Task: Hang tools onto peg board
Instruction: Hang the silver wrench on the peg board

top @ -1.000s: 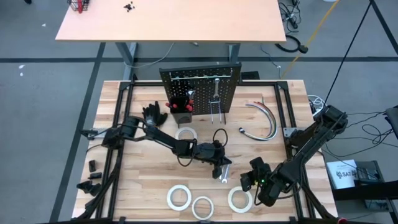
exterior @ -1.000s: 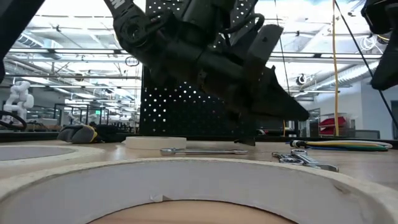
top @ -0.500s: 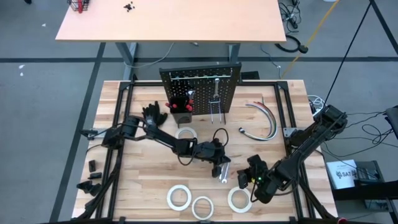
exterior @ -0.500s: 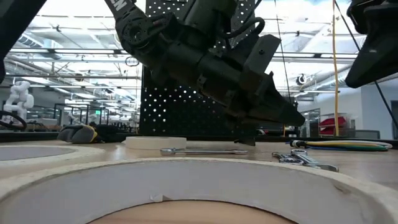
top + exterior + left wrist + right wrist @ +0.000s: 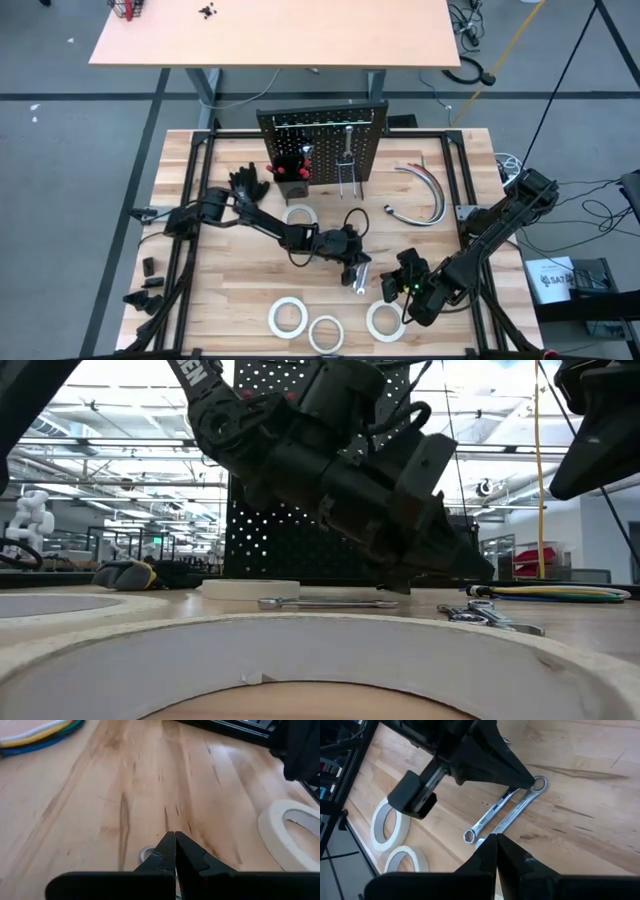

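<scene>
Wooden desk: left gripper, pressed together at wrenches, 6 o'clock from peg board; may push them away.

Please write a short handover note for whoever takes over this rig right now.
Left gripper: shut, tip down at the two wrenches mid-table, holding nothing visible.
Right gripper: shut, empty, hovering just beside the same wrenches.
Peg board: upright at the table's far edge, with a few tools on it already.
Left to hang: both wrenches, another wrench near the board, four tape rolls: one by the board, three along the near edge.
</scene>
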Controlling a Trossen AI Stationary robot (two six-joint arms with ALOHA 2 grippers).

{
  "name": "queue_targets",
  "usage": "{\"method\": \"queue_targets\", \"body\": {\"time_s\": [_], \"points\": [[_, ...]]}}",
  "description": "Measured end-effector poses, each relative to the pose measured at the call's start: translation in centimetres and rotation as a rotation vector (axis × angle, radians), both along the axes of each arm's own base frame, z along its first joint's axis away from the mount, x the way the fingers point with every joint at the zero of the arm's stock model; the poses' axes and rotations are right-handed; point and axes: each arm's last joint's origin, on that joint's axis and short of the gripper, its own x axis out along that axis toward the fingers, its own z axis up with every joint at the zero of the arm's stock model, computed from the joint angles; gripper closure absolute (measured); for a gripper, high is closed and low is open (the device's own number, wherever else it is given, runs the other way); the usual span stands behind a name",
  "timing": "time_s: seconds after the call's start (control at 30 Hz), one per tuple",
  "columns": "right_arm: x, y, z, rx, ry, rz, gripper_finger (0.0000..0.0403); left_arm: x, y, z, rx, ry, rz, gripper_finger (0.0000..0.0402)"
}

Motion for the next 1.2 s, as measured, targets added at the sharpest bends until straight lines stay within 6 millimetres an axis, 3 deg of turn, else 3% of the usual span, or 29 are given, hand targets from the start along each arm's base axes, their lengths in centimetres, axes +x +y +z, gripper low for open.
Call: {"method": "queue_targets", "body": {"time_s": [0.83, 1.03, 1.2], "points": [[0.5, 0.0, 0.2, -0.003, -0.021, 0.025, 0.0403, 0.0, 0.6, -0.1, 0.019, 0.008, 0.046, 0.0402], [0.5, 0.0, 0.2, -0.003, -0.020, 0.023, 0.0403, 0.1, 0.5, -1.5, 0.020, 0.028, 0.046, 0.0402], [0.5, 0.0, 0.2, -0.007, -0.015, 0.033, 0.0403, 0.1, 0.5, -1.5, 0.020, 0.032, 0.044, 0.0401]]}}
